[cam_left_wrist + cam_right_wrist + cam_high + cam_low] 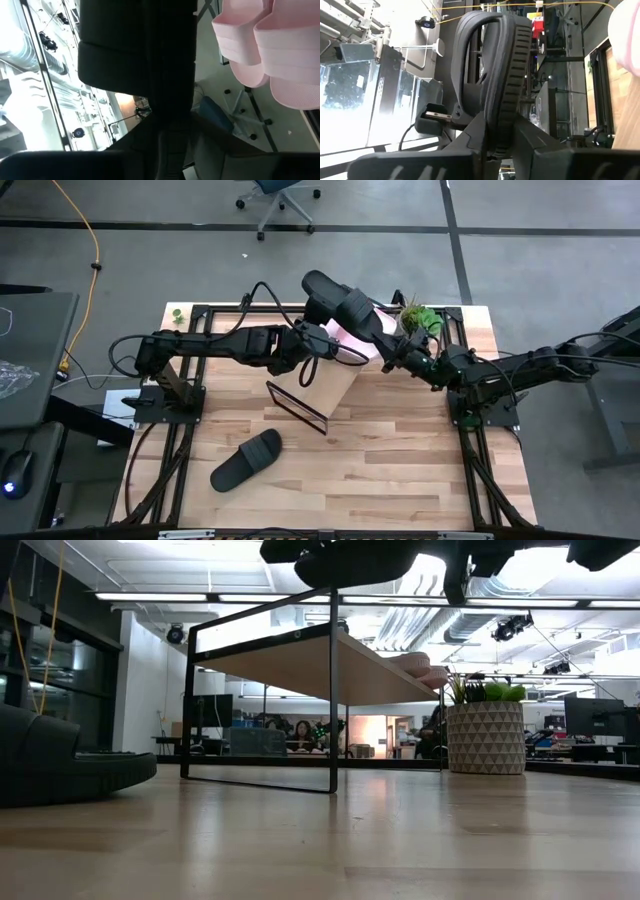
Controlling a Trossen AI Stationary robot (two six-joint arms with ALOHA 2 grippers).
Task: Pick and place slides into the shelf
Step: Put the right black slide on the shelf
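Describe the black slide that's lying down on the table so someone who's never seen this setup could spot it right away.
Start at the slanted light-wood shelf on its thin black metal frame in the middle of the plank tabletop. Nearer the table's front edge, toward the left arm's side, a matte black open-toe slide lies alone on bare wood. The other black slide is held up in the air between the grippers, and the pink ones sit on the shelf.
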